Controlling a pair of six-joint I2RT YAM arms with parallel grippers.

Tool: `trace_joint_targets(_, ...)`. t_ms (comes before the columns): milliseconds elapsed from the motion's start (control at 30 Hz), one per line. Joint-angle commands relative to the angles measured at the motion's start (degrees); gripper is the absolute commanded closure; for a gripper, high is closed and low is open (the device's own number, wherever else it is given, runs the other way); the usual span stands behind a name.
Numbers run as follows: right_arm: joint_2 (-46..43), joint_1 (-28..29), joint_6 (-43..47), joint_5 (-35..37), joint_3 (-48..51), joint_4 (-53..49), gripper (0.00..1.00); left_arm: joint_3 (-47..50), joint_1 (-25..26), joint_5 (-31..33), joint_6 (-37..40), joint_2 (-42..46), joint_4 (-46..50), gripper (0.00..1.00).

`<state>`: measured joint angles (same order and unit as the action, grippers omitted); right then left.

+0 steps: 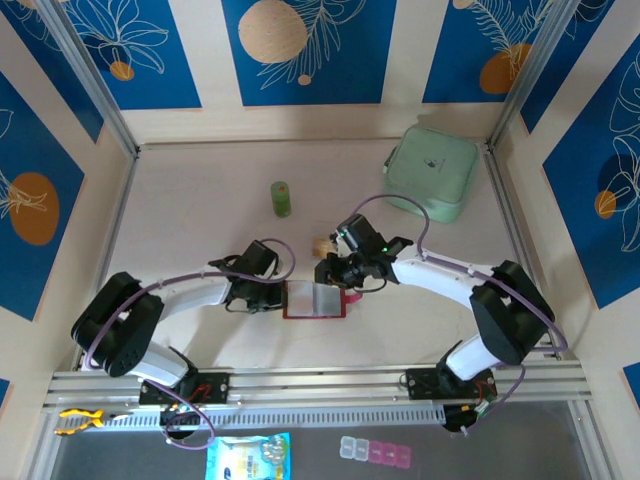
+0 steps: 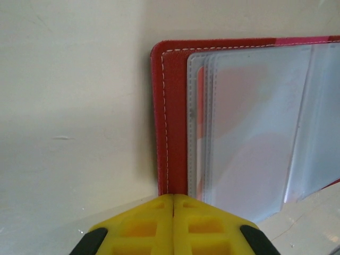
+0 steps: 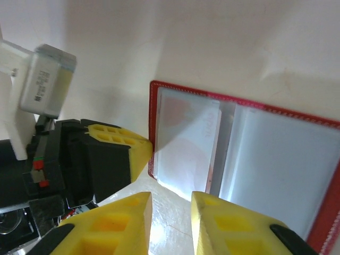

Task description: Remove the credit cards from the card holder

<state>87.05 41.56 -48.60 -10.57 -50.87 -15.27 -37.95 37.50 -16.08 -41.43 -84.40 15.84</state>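
Card holder (image 1: 315, 300): one. Cards (image 2: 241, 90) in its sleeves: count indeterminate. Grippers: two, left gripper (image 2: 173, 212) and right gripper (image 3: 171, 212). Green cylinder (image 1: 281, 198): one. Mint pouch (image 1: 432, 172): one. Small tan item (image 1: 322, 245): one. Blue packet (image 1: 248, 457): one.

walls (image 1: 340, 60): blue leaf-print panels | table (image 1: 200, 170): pale, matte | light: bright, even

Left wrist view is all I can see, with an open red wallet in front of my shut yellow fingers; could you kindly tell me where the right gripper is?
Observer: The right gripper is open, its yellow fingers apart, close to the edge of the flat red folding wallet.
Operator: Thank you. Is anything else lying out there?
Observer: Yes, in the top view a large mint-green pouch lies to the far right, well away from the wallet.
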Motion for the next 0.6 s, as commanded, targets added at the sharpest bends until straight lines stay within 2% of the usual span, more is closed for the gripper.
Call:
trace_joint_targets(0, 2.16, 1.00, -3.02, -3.23, 0.18, 3.13, 0.71, 1.17, -0.47, -0.85, 0.48, 0.62, 0.42, 0.93)
trace_joint_targets(233, 6.96, 2.16, -4.31, -5.47, -0.78, 6.78, 0.66, 1.22, -0.49, -0.90, 0.64, 0.73, 0.68, 0.93)
trace_joint_targets(567, 12.27, 3.26, -3.46, -5.69, -4.26, 5.48, 0.65, 1.83, -0.51, -0.54, 0.54, 1.21, 0.59, 0.93)
